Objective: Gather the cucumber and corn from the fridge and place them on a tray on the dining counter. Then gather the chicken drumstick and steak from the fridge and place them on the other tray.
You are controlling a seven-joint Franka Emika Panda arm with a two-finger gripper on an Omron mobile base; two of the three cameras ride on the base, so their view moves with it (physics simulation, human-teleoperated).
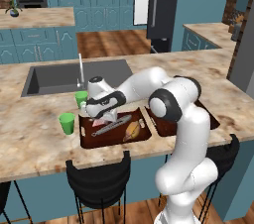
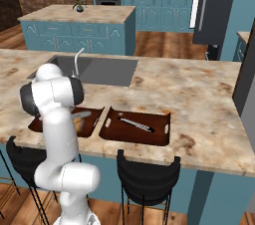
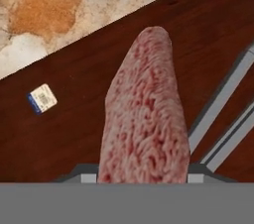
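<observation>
Two fingers of your gripper (image 3: 143, 178) sit on either side of the near end of the steak (image 3: 146, 119), and from the hand view you can judge the jaws as narrow and closed on it, with the pinkish slab running away from the camera over the dark wood of the tray (image 3: 64, 134). Just beside the steak on its right lie the silver tongs (image 3: 223, 109), close enough that you should mind them. On the tray floor to the left sits a small white and blue label (image 3: 42, 98), well apart from the meat. Seen from the left base view, the gripper (image 1: 99, 115) hangs low over the left tray (image 1: 88, 139), where the chicken drumstick (image 1: 132, 129) already rests near the front right corner. Further off stand the green cups (image 1: 67, 123) on the dining counter (image 1: 30, 143), then the sink (image 1: 49, 79), and far back the fridge (image 1: 163, 5). You appear to be at the last placement for this tray: setting the steak down with the drumstick. Whether it already rests flat on the wood I cannot tell. Your next move, as I judge it, calls for letting go and lifting straight up, clear of the tongs.
</observation>
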